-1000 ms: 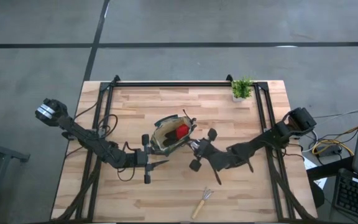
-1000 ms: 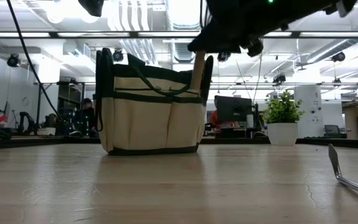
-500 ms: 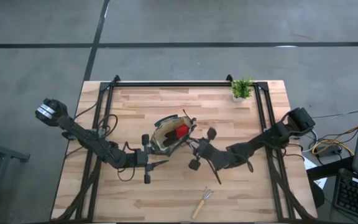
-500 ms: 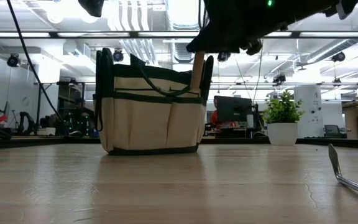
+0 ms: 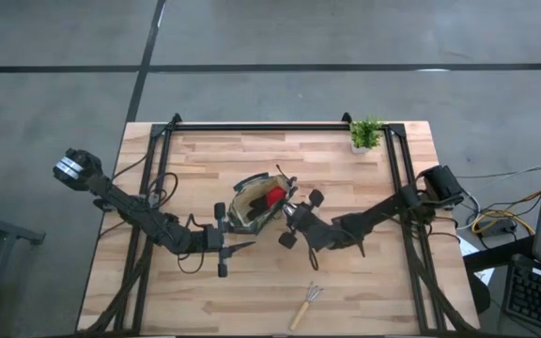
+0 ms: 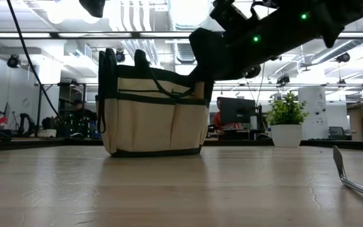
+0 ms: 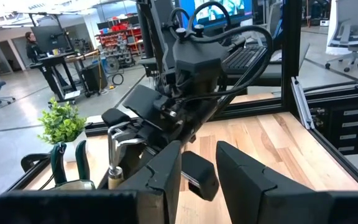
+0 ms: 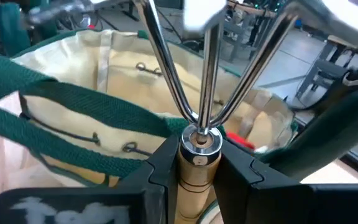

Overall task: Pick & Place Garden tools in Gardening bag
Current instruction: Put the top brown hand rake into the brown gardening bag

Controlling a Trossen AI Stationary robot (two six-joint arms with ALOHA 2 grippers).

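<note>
**Fork tool held at the rim of the bag**

The right pincer (image 5: 292, 222) is clamped on the wooden handle of a three-pronged metal fork (image 8: 202, 74), its dark fingers (image 8: 161, 163) pressing the handle from both sides. It holds the fork right at the rim of the gardening bag (image 5: 259, 204), on the bag's side facing the right edge of the bench (image 5: 252, 291). The bag stands upright near the middle of the bench, tan with green trim and handles, and something red (image 5: 274, 197) shows inside it.

The left pincer (image 5: 240, 238) hovers just beside the bag on its other side, its fingers (image 7: 244, 177) apart and holding nothing.

A second wooden-handled rake (image 5: 306, 303) lies flat close to the bench's front edge. A small potted plant (image 5: 365, 134) stands at the far right corner.
</note>
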